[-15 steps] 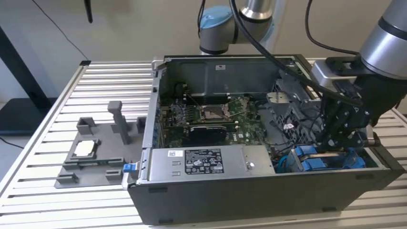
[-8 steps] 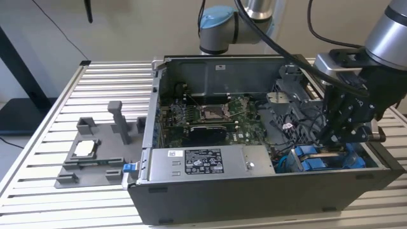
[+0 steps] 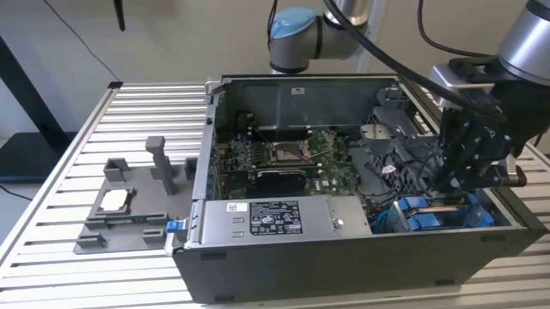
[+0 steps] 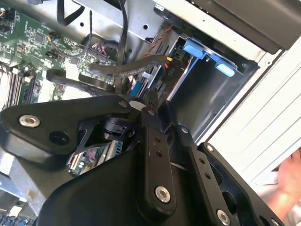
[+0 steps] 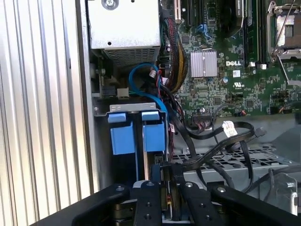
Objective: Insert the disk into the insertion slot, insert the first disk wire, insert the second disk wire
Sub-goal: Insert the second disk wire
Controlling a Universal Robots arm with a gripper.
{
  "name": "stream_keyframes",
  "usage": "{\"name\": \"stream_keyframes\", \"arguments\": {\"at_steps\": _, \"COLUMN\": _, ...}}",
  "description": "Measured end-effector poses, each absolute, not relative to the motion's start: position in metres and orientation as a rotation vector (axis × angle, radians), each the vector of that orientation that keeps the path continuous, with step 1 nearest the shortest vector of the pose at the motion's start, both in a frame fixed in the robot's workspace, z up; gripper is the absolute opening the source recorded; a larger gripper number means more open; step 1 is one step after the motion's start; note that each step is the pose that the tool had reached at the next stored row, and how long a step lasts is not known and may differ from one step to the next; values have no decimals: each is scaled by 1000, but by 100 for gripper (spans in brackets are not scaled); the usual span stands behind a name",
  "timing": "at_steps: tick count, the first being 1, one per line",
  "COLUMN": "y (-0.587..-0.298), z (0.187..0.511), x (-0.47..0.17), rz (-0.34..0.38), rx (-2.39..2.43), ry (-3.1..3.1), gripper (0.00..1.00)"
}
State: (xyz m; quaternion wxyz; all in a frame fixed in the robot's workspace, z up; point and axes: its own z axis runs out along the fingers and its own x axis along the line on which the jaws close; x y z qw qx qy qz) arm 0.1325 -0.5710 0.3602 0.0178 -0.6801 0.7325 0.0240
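While a grey holder [image 3: 129, 212] sits on the slatted counter [image 3: 51, 193] near its edge on the exterior view's left, the open case [image 3: 344, 257] takes up the middle, power supply [image 3: 275, 222] along its front wall. At the front corner on the exterior view's right, the disk [image 3: 438, 215] stands in the slot [image 4: 207, 89], blue tabs up. Just above it the fingers [image 5: 164, 188] are nearly closed on a black wire [image 5: 211, 150]

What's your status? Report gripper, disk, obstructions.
Gripper at rim height of dark metal case. Blue-framed flat disk seated in grey sheet-metal slot. Black cables crowd the gripper.
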Motion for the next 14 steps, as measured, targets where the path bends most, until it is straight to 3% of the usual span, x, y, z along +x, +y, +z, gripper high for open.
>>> {"name": "stream_keyframes", "arguments": {"at_steps": 14, "y": -565, "z": 385, "x": 130, "rz": 36, "rx": -2092, "ry": 2259, "gripper": 24}}
